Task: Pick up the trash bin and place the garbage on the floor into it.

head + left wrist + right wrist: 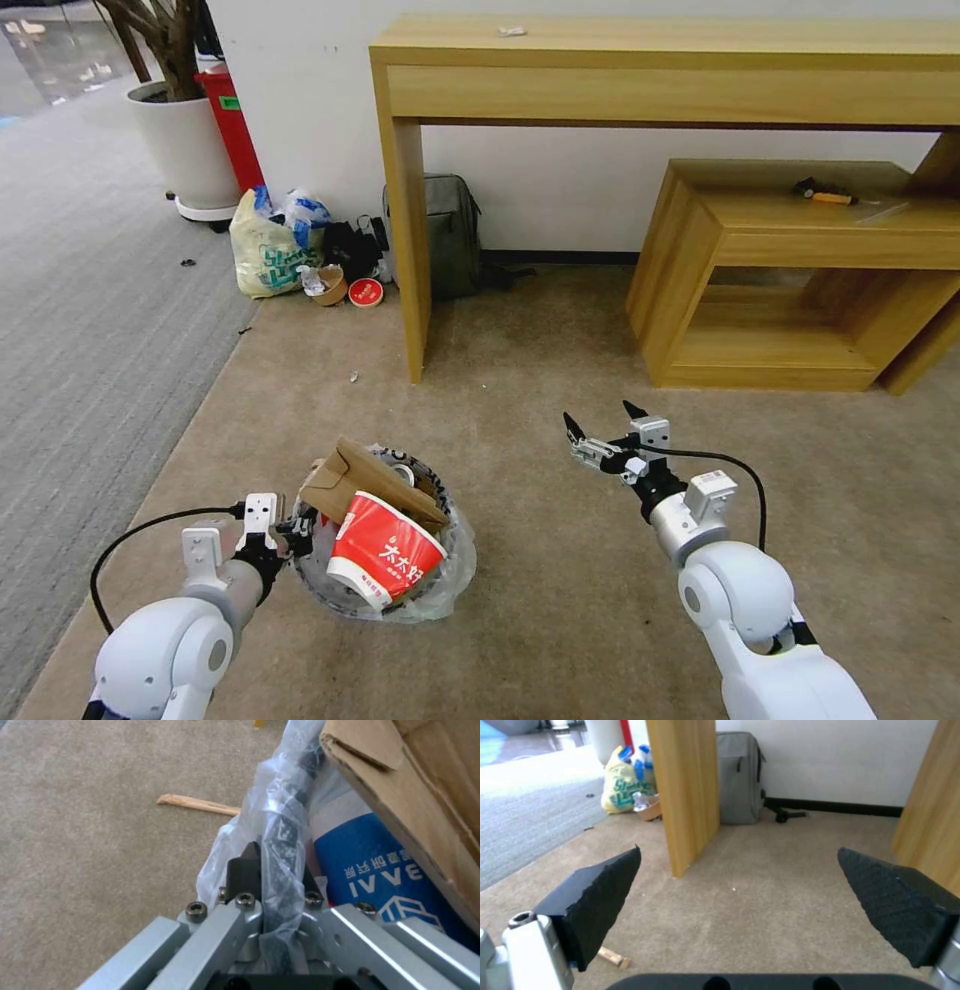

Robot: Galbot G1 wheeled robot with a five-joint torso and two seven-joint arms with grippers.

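Left tool (296, 528) is clamped on the bin (385, 590) rim, one finger outside the bag (272, 828), one inside, with liner and rim pinched between. The bin sits low in front of the robot on its left side, over the beige floor (560, 560); can't tell whether it is lifted or resting. It's stuffed: red cup (383, 562) and cardboard (365, 480) on top, blue cup (380, 870) against the rim by the left tool.

Right tool (606, 424) hangs over bare carpet to the bin's right, fingers (600, 896) spread wide and nothing between them.

Left on the floor: a stick (197, 804) just beyond the bin on its far-left side, long axis roughly flat along the carpet. A small wood scrap (611, 957) lies over by the bin. My read: the right arm is free, so that scrap is its pick. The stick sits behind the bin from it.
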